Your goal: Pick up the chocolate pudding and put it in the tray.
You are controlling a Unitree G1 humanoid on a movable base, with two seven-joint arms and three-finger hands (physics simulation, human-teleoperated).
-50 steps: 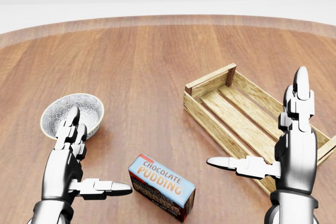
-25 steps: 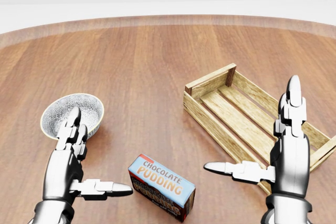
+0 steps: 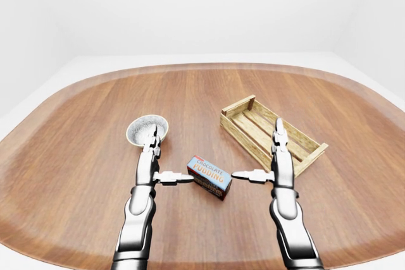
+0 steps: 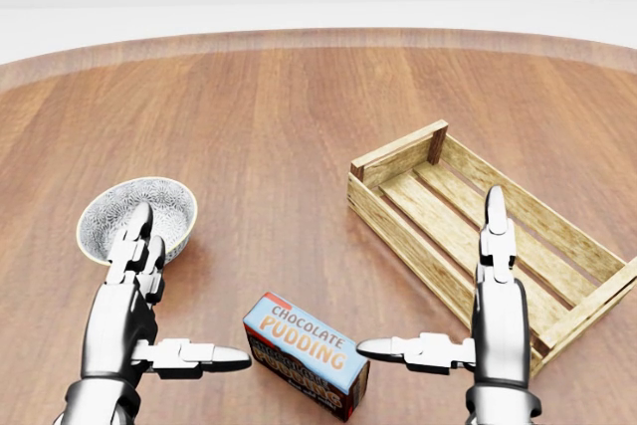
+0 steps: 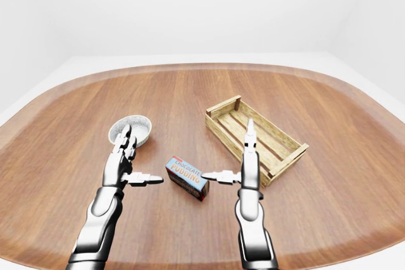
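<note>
The chocolate pudding box [image 4: 307, 353], blue on top with red and dark sides, lies on the wooden table at the bottom middle of the head view. The wooden slatted tray [image 4: 478, 236] sits to its upper right, with nothing in it. My left hand [image 4: 164, 316] is open just left of the box, thumb pointing at it, a small gap between them. My right hand [image 4: 448, 306] is open just right of the box, thumb tip near the box's right end and fingers upright before the tray's near wall. Neither hand holds anything.
A patterned grey bowl [image 4: 137, 218] stands left of the box, right behind my left hand's fingers. The round wooden table's rim [image 3: 202, 67] curves across the top of the left-eye view, with white floor and walls beyond it.
My right hand has moved left and lower, off the tray's right end toward the box's right side. The left hand, the box, the tray and the bowl have not moved.
</note>
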